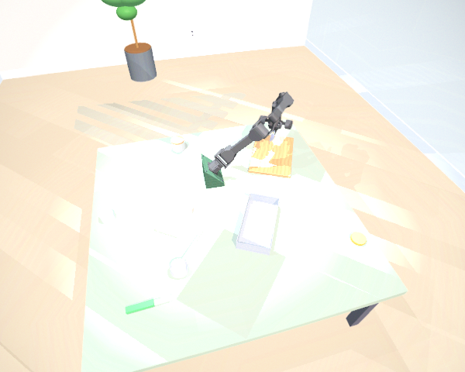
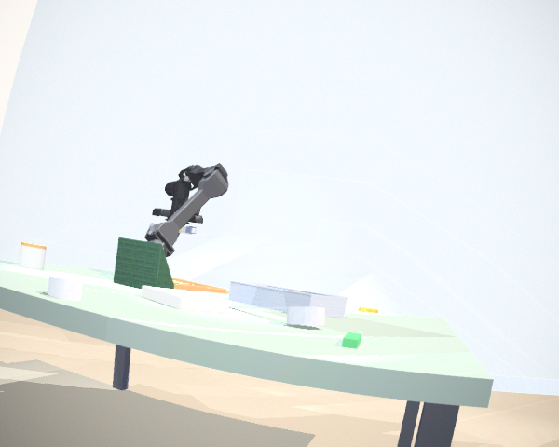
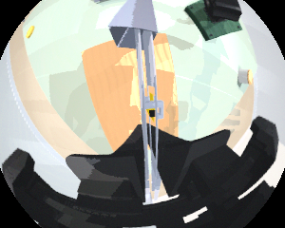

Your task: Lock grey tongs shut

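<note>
Sunlight washes over the pale green surface [image 1: 240, 320] [image 2: 299, 365] [image 3: 204, 62], with greyer patches of shade across it. Dark legs carry it above a pale wooden floor [image 1: 36, 160] [image 2: 173, 399]. Behind, the top view has a white wall [image 1: 232, 32] and a grey pot [image 1: 141, 63] holding a plant; the exterior view has a broad pale blue wall [image 2: 366, 120].

The end effector [image 1: 272, 130] [image 2: 177, 222] [image 3: 142, 127] is closed narrowly on the grey tongs [image 1: 272, 137] [image 2: 189, 229] [image 3: 152, 62], held above the wooden board [image 1: 270, 162] [image 2: 200, 286] [image 3: 106, 81]. Their two long bars run close together in the wrist view, past a small yellow-and-black piece [image 3: 152, 112]. Whether the lock has caught, I cannot tell.

From the top, glare hides most of the tongs, and the roasting tin [image 1: 253, 245] [image 2: 270, 298] shows its inside; the exterior view gives only its outer walls. A low white block [image 2: 178, 298] and a short white cylinder [image 2: 64, 287] stand out there but nearly vanish in the top view's glare. The green handle [image 1: 139, 306] [image 2: 351, 340] looks long from above, stubby from the side. All three views show the yellow disc [image 1: 358, 238] [image 2: 368, 310] [image 3: 30, 31] and the dark green wedge [image 1: 213, 180] [image 2: 138, 264] [image 3: 218, 28].
</note>
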Motion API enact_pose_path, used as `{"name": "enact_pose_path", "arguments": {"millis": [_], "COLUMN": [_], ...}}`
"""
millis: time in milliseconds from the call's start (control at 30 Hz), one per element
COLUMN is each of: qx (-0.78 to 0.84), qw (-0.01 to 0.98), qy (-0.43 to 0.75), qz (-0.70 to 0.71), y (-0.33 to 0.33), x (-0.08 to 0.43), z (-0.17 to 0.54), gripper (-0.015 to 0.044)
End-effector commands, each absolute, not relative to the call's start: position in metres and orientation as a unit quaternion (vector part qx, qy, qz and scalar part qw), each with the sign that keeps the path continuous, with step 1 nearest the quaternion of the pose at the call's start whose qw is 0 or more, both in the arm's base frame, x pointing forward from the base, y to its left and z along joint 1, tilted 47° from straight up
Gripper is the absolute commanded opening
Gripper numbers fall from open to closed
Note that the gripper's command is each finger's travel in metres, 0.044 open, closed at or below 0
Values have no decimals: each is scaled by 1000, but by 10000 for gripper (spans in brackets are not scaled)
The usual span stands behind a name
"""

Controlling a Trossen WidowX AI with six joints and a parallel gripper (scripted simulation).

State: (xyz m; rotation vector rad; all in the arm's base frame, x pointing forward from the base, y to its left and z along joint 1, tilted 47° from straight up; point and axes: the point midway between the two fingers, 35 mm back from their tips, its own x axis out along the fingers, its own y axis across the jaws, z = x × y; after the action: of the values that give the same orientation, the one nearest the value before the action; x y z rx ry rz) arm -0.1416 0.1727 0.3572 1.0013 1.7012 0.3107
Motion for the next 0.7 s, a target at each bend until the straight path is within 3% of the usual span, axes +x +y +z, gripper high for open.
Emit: {"name": "enact_pose_path", "arguments": {"millis": [0, 667], "qx": [426, 430], "qw": [539, 537], "qy": [714, 716], "qz": [135, 120], "y": [172, 187], "x": [-141, -147], "z": [362, 348], "gripper": [-150, -150]}}
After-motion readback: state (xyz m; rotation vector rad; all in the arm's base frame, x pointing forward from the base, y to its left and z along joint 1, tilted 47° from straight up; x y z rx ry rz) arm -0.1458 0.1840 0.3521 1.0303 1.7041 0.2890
